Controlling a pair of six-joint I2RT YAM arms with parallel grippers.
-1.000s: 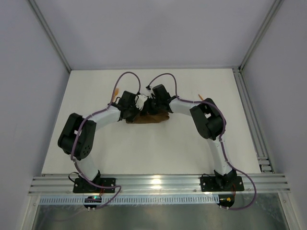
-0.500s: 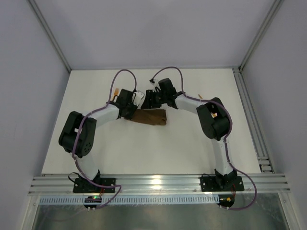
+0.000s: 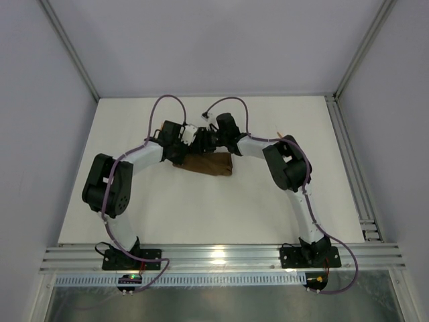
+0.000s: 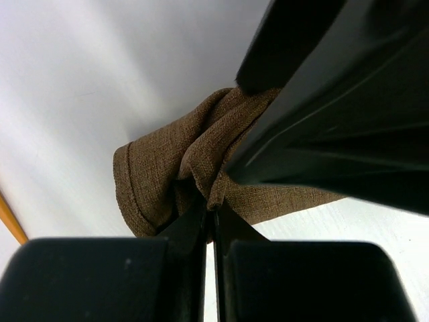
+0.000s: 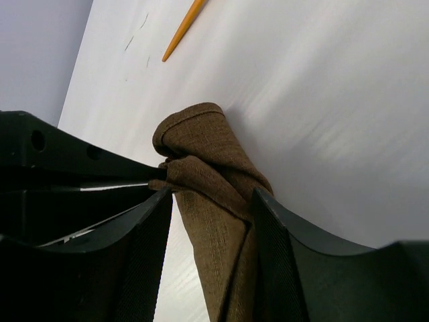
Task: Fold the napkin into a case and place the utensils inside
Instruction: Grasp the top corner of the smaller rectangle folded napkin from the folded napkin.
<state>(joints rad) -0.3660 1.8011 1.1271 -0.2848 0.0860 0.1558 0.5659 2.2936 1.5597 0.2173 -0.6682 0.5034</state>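
The dark brown napkin [image 3: 211, 164] lies as a folded strip on the white table, its left end lifted and bunched. My left gripper [image 4: 210, 209] is shut on a fold of that bunched end [image 4: 167, 168]. My right gripper [image 5: 213, 194] is open and straddles the same end of the napkin [image 5: 201, 134], facing the left gripper's fingers [image 5: 74, 157]. In the top view the two grippers, left [image 3: 195, 136] and right [image 3: 205, 139], meet just behind the cloth. One orange utensil [image 5: 184, 27] lies on the table beyond the napkin; another orange utensil [image 4: 9, 220] shows at the left wrist view's edge.
An orange utensil tip [image 3: 280, 135] peeks out beside the right arm's elbow [image 3: 288, 164]. The left arm's elbow [image 3: 107, 188] stands left of the cloth. Metal rails [image 3: 348, 168] border the table on the right and at the near edge.
The right gripper has opened and let go of the cloth while the left gripper has shut on its fold. Both wrists moved toward the far side and the napkin settled flatter.
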